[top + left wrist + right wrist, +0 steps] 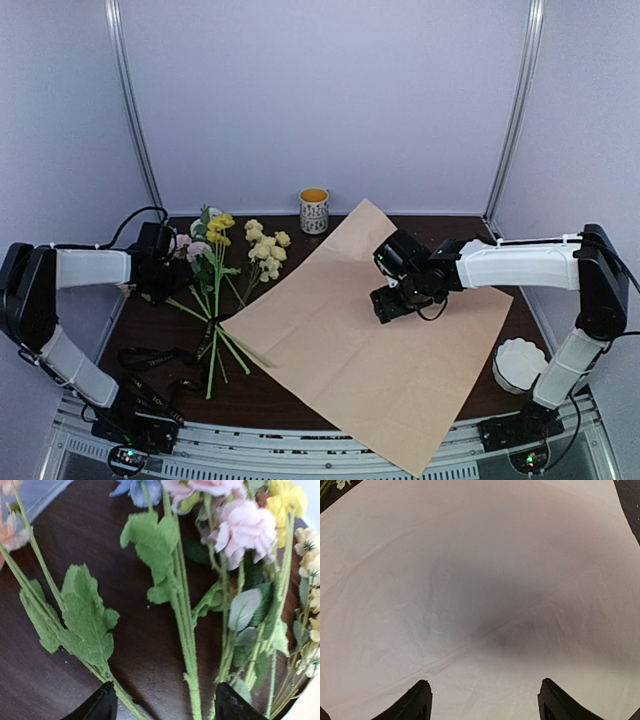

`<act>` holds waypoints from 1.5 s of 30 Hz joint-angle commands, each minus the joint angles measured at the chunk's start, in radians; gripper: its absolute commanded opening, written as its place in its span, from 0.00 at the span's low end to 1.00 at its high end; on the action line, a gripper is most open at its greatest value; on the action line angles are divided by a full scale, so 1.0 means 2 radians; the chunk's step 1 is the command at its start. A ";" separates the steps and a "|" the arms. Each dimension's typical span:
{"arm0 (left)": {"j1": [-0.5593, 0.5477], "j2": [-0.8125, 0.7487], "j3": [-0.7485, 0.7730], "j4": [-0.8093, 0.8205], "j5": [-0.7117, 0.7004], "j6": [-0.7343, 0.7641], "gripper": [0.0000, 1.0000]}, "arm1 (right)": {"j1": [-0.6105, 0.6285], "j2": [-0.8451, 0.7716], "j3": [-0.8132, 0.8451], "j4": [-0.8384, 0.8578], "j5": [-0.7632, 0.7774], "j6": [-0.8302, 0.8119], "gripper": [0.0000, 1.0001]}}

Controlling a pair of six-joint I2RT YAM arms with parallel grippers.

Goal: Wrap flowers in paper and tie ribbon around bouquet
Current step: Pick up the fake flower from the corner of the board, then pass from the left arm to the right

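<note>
Two end effectors are shown at the start of the wrapping step. The paper (400,370) is spread flat on the surface (280,412), peach-pink face up, one corner towards the far wall and one towards the arms' bases. Nothing has been laid on its middle.

The flowers (222,262) lie left of the paper, directly on the surface. Their long axis runs roughly near to far: the blooms point at the far wall and the cut ends at the bases. The stems fan out from a crossing point low down, and their ends reach the paper's left corner.

The left end effector (165,707) is placed low over the stems just below the blooms. Its fingers are spread, several stems lie between them, and nothing is pinched. The right end effector (482,700) hangs over the middle of the paper, likewise spread and empty.

The step in hand is judged to be the gathering of the flowers. For the next move, the stems would have to be bunched and pinched together, lifted, and laid on the paper. The ribbon (165,362) lies loose near the left base, not yet used.
</note>
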 commanded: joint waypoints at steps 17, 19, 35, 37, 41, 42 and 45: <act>0.008 -0.020 -0.019 0.006 -0.039 -0.017 0.00 | 0.000 -0.016 -0.010 -0.006 0.013 0.002 0.75; 0.008 -0.069 -0.028 0.025 -0.055 -0.008 0.00 | -0.001 -0.019 -0.010 -0.007 0.013 0.002 0.74; -0.208 -0.324 -0.040 0.333 -0.041 0.564 0.00 | 0.000 -0.065 0.013 0.010 0.016 -0.022 0.75; -0.248 -0.312 -0.012 0.316 -0.080 0.636 0.00 | 0.001 -0.073 0.013 0.012 0.017 -0.026 0.75; -0.283 -0.304 0.010 0.330 -0.111 0.668 0.00 | 0.001 -0.089 0.010 0.020 0.013 -0.032 0.75; -0.282 -0.306 0.012 0.336 -0.110 0.651 0.00 | 0.002 -0.094 0.009 0.025 0.006 -0.034 0.75; -0.282 -0.305 0.027 0.317 -0.078 0.581 0.00 | 0.006 -0.118 -0.003 0.067 -0.054 -0.053 0.75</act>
